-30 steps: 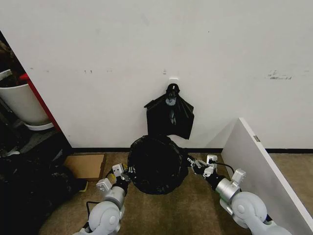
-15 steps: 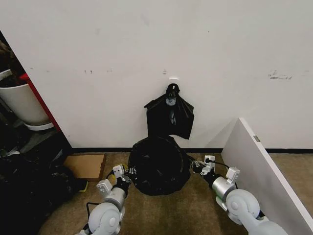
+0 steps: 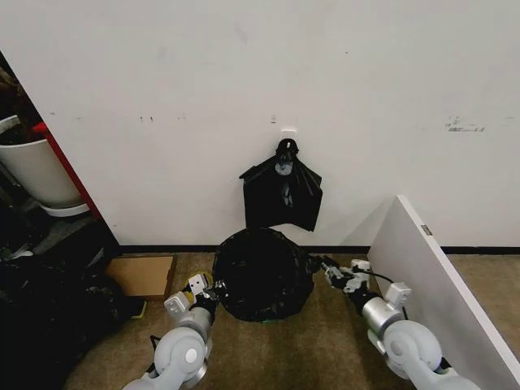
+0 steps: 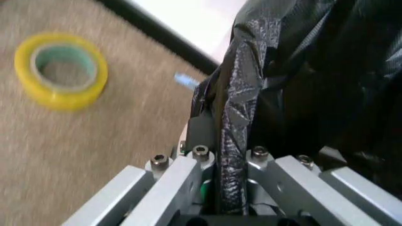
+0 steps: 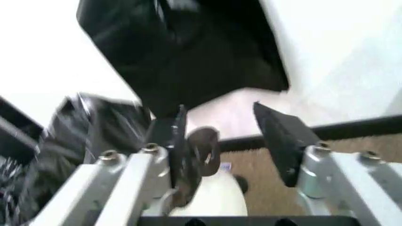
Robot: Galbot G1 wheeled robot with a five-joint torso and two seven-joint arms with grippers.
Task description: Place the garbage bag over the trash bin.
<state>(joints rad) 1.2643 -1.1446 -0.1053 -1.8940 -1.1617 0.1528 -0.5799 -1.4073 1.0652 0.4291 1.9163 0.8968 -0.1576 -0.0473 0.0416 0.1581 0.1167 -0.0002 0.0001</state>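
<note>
Bag (image 3: 262, 275) now lower over bin. Left gripper (image 4: 221, 155) still pinching bag, right gripper (image 5: 220, 136) partly open, released; tape roll (image 4: 60, 70) beside left.

Corner of a room with a plain white wall and brown carpeted floor.
The white wall (image 3: 341, 89) shows faint scuffs and meets the brown carpet (image 3: 325, 349) at a dark baseboard (image 3: 479, 249). A white panel (image 3: 435, 296) leans at the right. A bunch of black bags (image 3: 282, 193) hangs from a wall hook. At left sit a flat cardboard piece (image 3: 145, 275), a white tub (image 3: 36, 172) with a red edge, and dark clutter. A yellow tape roll (image 4: 61, 70) lies on the carpet.
</note>
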